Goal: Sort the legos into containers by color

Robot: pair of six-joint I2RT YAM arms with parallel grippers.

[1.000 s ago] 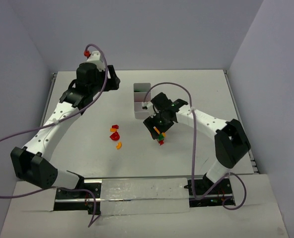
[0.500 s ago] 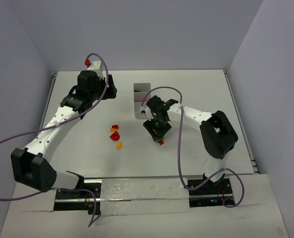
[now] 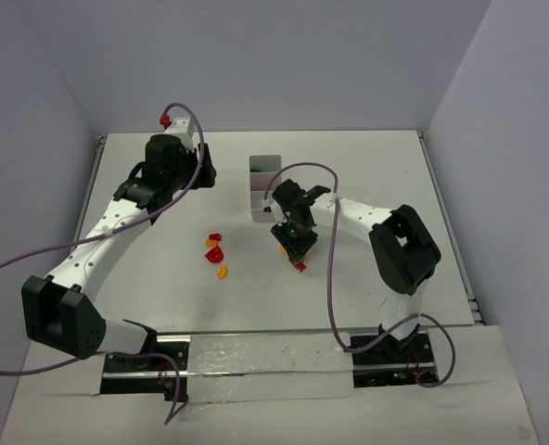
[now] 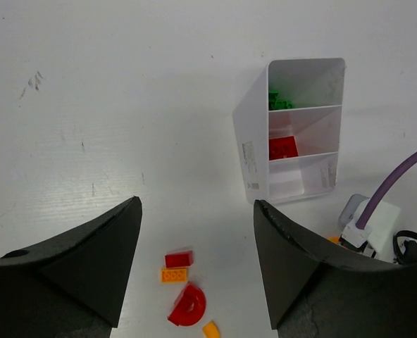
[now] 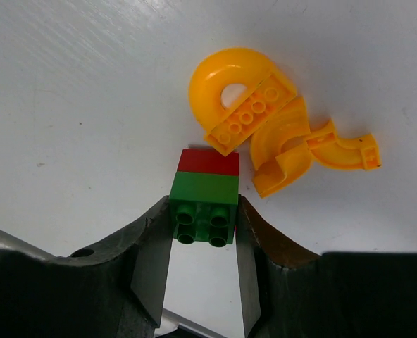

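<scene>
In the right wrist view my right gripper (image 5: 203,232) is shut on a green lego (image 5: 203,211), a finger pressed to each side. That green lego is stacked on a red one (image 5: 208,162) that rests on the table. Orange curved legos (image 5: 240,88) lie just beyond. From above, the right gripper (image 3: 294,243) sits just below the white tray of containers (image 3: 263,190). The left gripper (image 4: 196,204) hangs open high over the table, holding nothing. The tray (image 4: 254,151) holds green legos (image 4: 279,102) in the far compartment and a red one (image 4: 282,148) in the middle.
Loose on the table below the left gripper lie a red brick (image 4: 179,259), an orange brick (image 4: 173,275), a red half-round piece (image 4: 189,306) and an orange bit (image 4: 210,329). From above, this cluster (image 3: 215,252) lies left of the right gripper. A purple cable loops over each arm.
The right gripper has come down over the green and red stack and its jaws have closed onto the green lego. The left arm has come down a little.
</scene>
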